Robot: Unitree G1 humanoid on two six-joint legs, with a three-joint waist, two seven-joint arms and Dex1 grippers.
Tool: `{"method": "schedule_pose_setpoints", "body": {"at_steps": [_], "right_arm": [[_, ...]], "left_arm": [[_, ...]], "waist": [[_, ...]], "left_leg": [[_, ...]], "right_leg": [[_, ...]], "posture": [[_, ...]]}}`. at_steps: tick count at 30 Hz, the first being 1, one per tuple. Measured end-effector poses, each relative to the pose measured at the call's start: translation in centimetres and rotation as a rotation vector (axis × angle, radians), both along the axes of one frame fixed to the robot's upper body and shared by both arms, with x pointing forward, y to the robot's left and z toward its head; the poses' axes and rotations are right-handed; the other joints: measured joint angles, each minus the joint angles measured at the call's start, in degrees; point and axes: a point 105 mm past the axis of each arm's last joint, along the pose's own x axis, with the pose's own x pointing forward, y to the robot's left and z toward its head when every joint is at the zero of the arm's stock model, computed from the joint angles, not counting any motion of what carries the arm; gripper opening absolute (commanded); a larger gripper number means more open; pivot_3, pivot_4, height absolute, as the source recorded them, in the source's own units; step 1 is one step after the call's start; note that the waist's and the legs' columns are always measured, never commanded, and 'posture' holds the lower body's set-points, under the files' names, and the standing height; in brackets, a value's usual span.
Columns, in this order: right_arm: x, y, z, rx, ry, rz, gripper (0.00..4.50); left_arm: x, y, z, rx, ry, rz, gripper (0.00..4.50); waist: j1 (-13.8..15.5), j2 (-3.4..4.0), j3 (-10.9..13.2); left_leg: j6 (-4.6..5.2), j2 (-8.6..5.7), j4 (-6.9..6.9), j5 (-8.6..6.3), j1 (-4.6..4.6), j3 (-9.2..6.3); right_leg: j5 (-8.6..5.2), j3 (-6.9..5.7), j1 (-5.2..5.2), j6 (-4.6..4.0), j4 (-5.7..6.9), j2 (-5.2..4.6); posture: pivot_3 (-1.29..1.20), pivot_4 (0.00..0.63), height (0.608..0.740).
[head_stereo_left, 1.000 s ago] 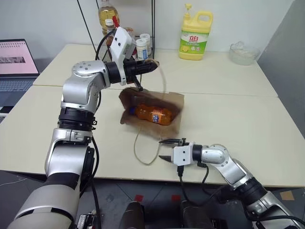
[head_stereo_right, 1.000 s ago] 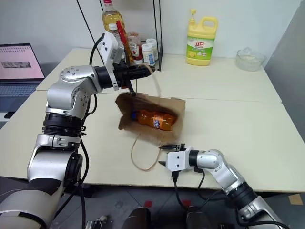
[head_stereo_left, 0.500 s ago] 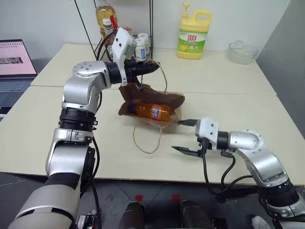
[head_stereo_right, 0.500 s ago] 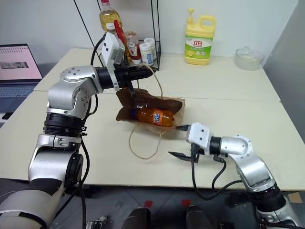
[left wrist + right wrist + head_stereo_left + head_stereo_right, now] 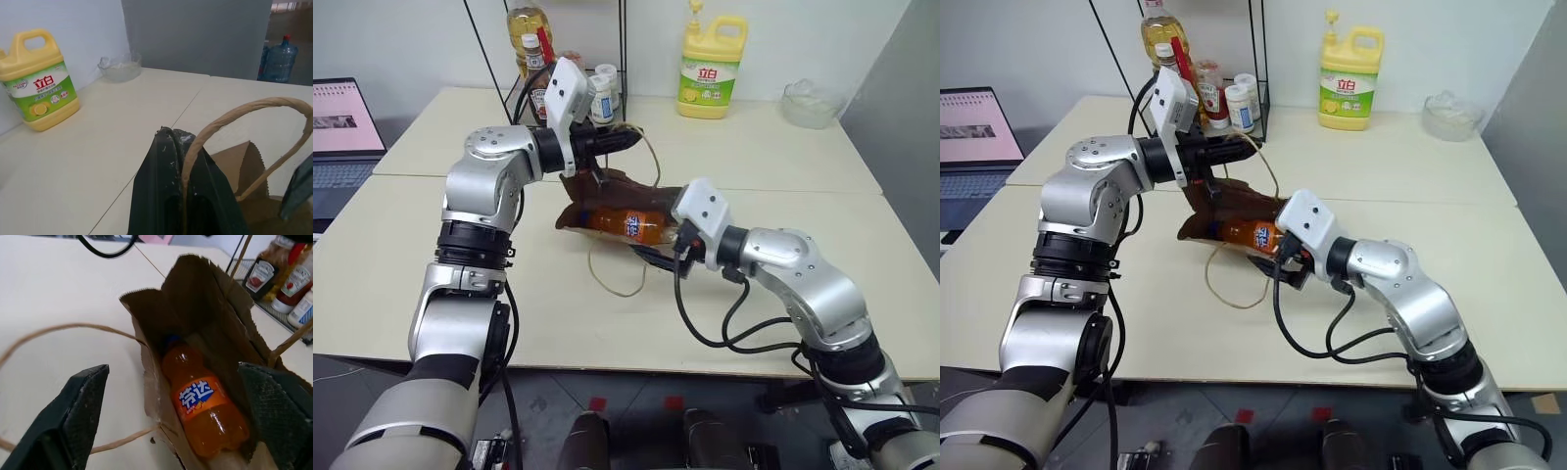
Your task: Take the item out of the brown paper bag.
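Note:
The brown paper bag [image 5: 625, 188] lies on its side on the table, its mouth facing me. My left gripper [image 5: 619, 142] is shut on one cord handle [image 5: 244, 110] and holds the bag's upper edge up. Inside lies the item, a small orange soda bottle [image 5: 203, 404] with a blue cap, also visible through the mouth [image 5: 622, 222]. My right gripper [image 5: 173, 374] is open right at the mouth, one finger on each side of the opening, touching nothing. The bag's other handle [image 5: 612, 279] lies loose on the table.
A yellow detergent jug [image 5: 710, 64] and a glass bowl [image 5: 811, 106] stand at the back of the table. A wire rack with ketchup and oil bottles [image 5: 540, 59] is behind the left arm. A laptop [image 5: 342, 122] sits at the far left.
My right gripper has risen from the table's front edge and swung in to the bag's mouth, turning to face the bottle. The left gripper has kept its hold in place.

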Motion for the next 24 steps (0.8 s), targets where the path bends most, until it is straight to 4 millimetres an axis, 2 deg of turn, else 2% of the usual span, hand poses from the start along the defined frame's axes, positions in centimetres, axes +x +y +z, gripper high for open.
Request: {"method": "schedule_pose_setpoints", "body": {"at_steps": [9, 10, 15, 22, 24], "right_arm": [[1.9, 1.4, 0.9, -0.013, -0.051, -0.062, 0.17], [2.4, 1.5, 1.0, -0.018, -0.056, -0.077, 0.02], [4.0, 1.8, 0.6, -0.144, -0.114, -0.110, 0.02], [5.4, 2.3, -3.2, -0.485, -0.281, -0.044, 0.02], [5.8, 2.4, -3.6, -0.546, -0.331, -0.028, 0.02]], "left_arm": [[0.0, -0.1, 0.0, -0.001, 0.001, -0.002, 0.00], [0.0, -0.1, 0.0, -0.001, 0.001, -0.002, 0.00], [0.0, -0.1, 0.0, -0.002, 0.000, -0.003, 0.00], [0.0, -0.2, 0.0, -0.004, 0.000, -0.006, 0.00], [0.0, -0.3, -0.1, -0.005, 0.000, -0.007, 0.00]], "waist": [[-0.02, 0.00, 0.00], [-0.03, 0.01, 0.00], [-0.05, 0.01, 0.01], [-0.13, 0.01, 0.01], [-0.13, 0.01, 0.01]], "left_leg": [[0.00, 0.00, -0.03, 0.00, -0.05, 0.01], [0.00, 0.00, -0.03, 0.00, -0.05, 0.01], [0.00, -0.01, -0.03, 0.00, -0.06, 0.02], [0.00, -0.01, -0.03, 0.00, -0.05, 0.03], [0.00, -0.01, -0.02, 0.00, -0.05, 0.02]], "right_leg": [[0.00, -0.01, -0.06, 0.00, -0.02, -0.01], [0.00, 0.00, -0.06, 0.00, -0.01, -0.01], [0.00, 0.00, -0.07, 0.00, -0.03, -0.01], [0.00, 0.00, -0.08, 0.00, -0.04, -0.01], [0.00, -0.01, -0.07, 0.00, -0.02, -0.01]], "posture": [[0.00, 0.150, 0.740], [0.00, 0.150, 0.740], [0.00, 0.150, 0.740], [0.00, 0.150, 0.740], [0.00, 0.150, 0.740]]}}
